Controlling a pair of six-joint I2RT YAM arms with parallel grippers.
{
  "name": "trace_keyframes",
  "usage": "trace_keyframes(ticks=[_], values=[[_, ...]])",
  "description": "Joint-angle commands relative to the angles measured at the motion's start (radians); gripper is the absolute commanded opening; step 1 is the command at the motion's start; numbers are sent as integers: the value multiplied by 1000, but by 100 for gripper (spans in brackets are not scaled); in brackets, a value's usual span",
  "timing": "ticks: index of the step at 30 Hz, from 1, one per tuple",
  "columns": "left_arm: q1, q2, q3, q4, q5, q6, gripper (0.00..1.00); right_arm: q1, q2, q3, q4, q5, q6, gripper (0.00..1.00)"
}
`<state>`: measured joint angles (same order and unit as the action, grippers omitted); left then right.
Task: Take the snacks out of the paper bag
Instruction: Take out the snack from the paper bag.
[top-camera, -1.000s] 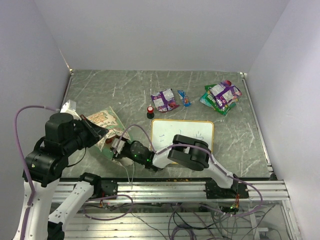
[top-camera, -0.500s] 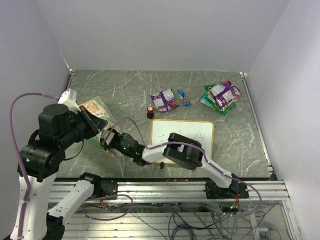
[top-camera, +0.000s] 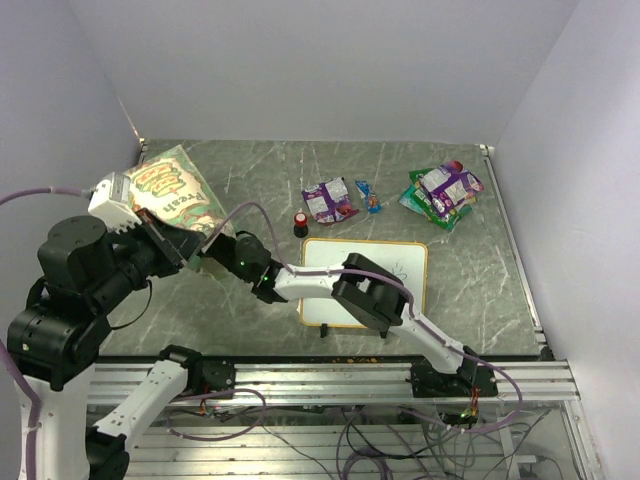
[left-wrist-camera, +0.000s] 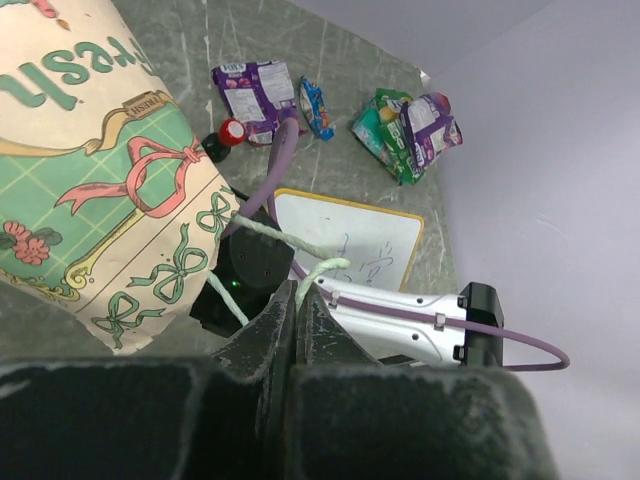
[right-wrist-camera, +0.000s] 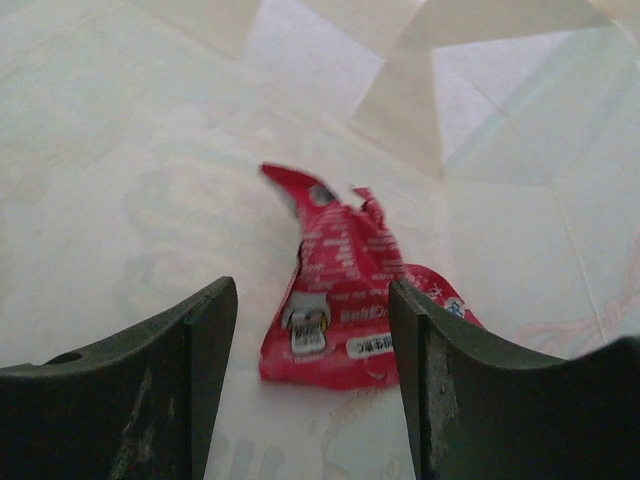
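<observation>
Left tool (left-wrist-camera: 297, 312): clamped shut on the string handle (left-wrist-camera: 285, 242) of the paper bag (top-camera: 168, 192). The bag hangs tilted at upper left of the overhead frame, its mouth toward my right arm.

Right tool (right-wrist-camera: 308, 300): inside the bag, jaws parted around a red snack packet (right-wrist-camera: 335, 300), no grip visible.

Risks noted:
- The glossy packet may skid off the pads as they close.
- The jaws may pinch bag paper along with the packet.
- The thin string may slip or tear under the pull.

Other snacks (top-camera: 443, 192) lie on the tabletop (top-camera: 250, 165), upper right.
</observation>
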<state>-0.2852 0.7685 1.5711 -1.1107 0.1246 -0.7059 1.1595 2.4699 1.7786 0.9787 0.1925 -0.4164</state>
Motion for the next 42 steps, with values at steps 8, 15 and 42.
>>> trace_keyframes(ticks=[8,15,42], values=[[-5,-63,-45,-13,-19,-93,7,-7,-11,-105,27,-1,10,58],[-5,-129,-154,-35,-57,-170,7,-7,-87,-286,30,-13,-5,20],[-5,-193,-461,81,-122,-280,7,94,-809,-930,-386,-113,134,0]])
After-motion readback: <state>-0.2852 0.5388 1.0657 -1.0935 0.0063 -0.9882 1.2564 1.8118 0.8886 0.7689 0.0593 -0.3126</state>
